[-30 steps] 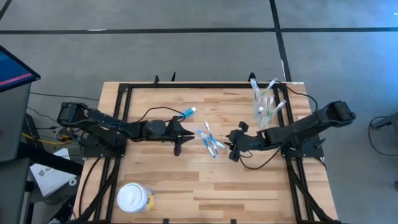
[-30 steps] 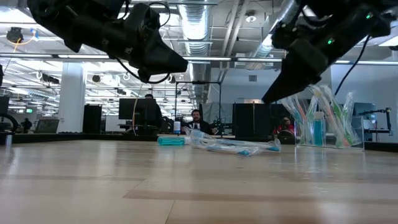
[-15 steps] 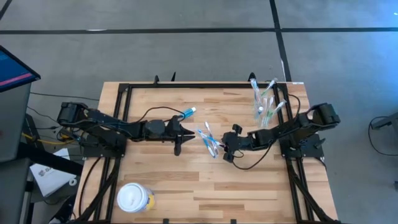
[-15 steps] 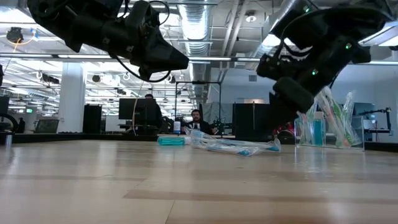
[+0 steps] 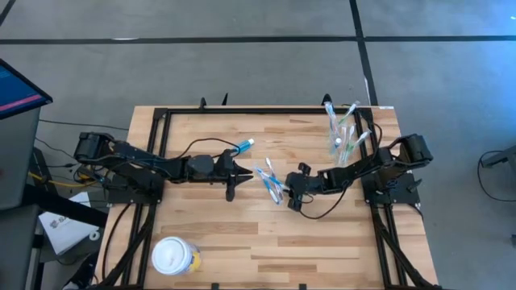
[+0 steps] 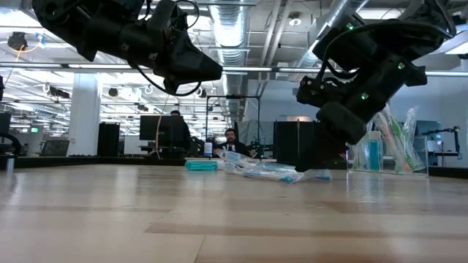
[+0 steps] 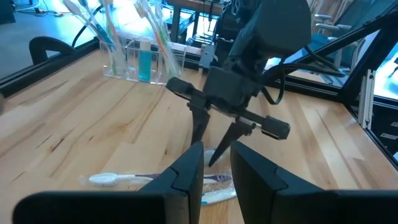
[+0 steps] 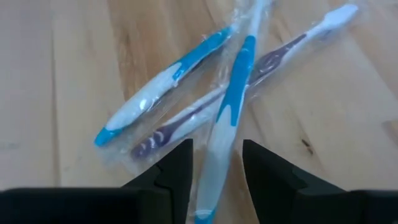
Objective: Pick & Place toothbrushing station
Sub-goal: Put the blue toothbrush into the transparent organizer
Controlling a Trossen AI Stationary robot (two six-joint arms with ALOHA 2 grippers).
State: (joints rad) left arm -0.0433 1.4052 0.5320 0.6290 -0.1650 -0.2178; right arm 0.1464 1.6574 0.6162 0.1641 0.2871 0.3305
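I have the right tool low over the loose toothbrushes at the middle of the desk, fingers parted and holding nothing, with a blue-and-white brush running into the gap between them. To do this pickup well, I judge I should centre that one handle between the fingers and clear of the purple brush crossing under it, so that closing takes a single brush. The brushes appear to be in clear wrappers, which may slip or drag a neighbour along, so I would descend until the fingers nearly meet the wood, close firmly and lift straight up. The left tool hangs just beside the pile on its other side, fingers a narrow gap apart and gripping nothing; I keep it there and clear of the right arm. The small blue tube lies nearby, toward the back. Farther off, the clear tumbler near the back right corner already holds several brushes upright.
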